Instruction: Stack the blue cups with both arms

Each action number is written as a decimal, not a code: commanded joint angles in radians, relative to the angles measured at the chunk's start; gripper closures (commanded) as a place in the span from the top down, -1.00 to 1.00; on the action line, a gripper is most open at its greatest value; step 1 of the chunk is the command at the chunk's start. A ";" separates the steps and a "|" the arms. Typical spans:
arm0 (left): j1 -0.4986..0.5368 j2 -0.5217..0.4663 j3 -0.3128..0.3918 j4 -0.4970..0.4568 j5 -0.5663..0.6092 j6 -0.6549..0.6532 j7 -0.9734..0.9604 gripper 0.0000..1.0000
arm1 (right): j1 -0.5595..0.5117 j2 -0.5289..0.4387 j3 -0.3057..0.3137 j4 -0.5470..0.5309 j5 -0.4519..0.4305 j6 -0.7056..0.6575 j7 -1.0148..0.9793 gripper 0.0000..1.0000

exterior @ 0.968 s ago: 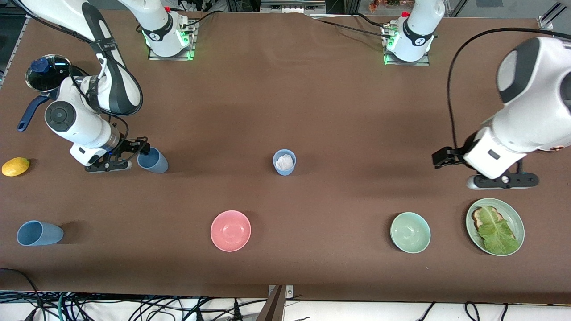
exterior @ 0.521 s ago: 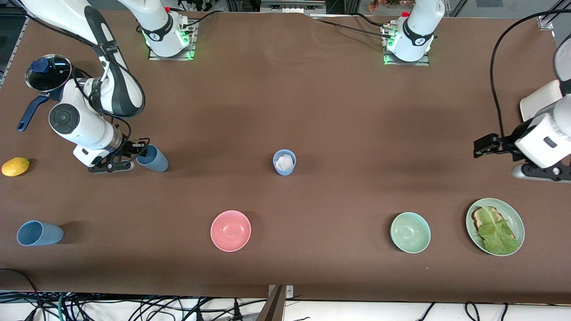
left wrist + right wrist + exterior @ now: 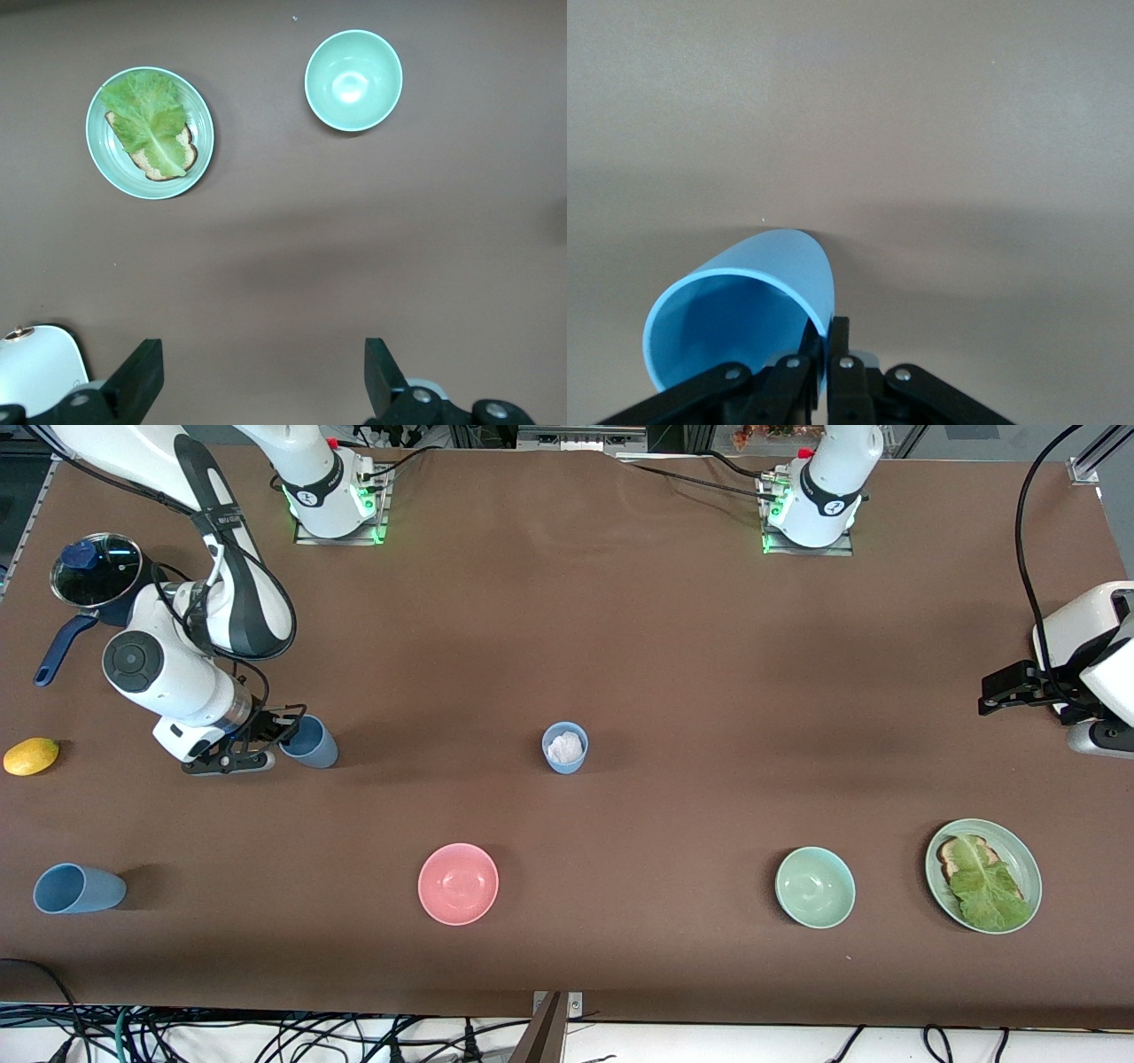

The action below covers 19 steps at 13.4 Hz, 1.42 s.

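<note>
I pinched the rim of one blue cup.

The blue cup (image 3: 312, 742) stood upright on the table (image 3: 567, 646), toward my right arm's end. My right gripper (image 3: 282, 732) had its two fingers squeezed together on the cup's wall, one inside the mouth and one outside. I think the best way was to lift slowly and keep it upright, so the thin wall did not slip out. Another blue cup (image 3: 564, 747) stood in the middle with something white in it. A third blue cup (image 3: 78, 888) stood upright, nearer the front camera. My left gripper (image 3: 259, 376) waited high over my left arm's end of the table with its fingers wide apart, holding nothing. In its camera's view sat the pale green bowl (image 3: 353, 80).
</note>
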 commanded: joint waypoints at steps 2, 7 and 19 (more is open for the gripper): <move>-0.083 -0.027 0.086 0.014 -0.015 -0.023 0.040 1.00 | 0.030 0.014 0.009 0.077 0.009 -0.062 0.038 -1.00; -0.213 -0.055 0.246 -0.035 -0.064 0.002 0.038 1.00 | 0.176 0.077 0.043 0.391 0.009 -0.361 0.334 -1.00; -0.227 -0.279 0.251 -0.374 -0.061 0.215 0.029 0.99 | 0.472 0.281 0.057 0.840 0.088 -0.520 0.814 -1.00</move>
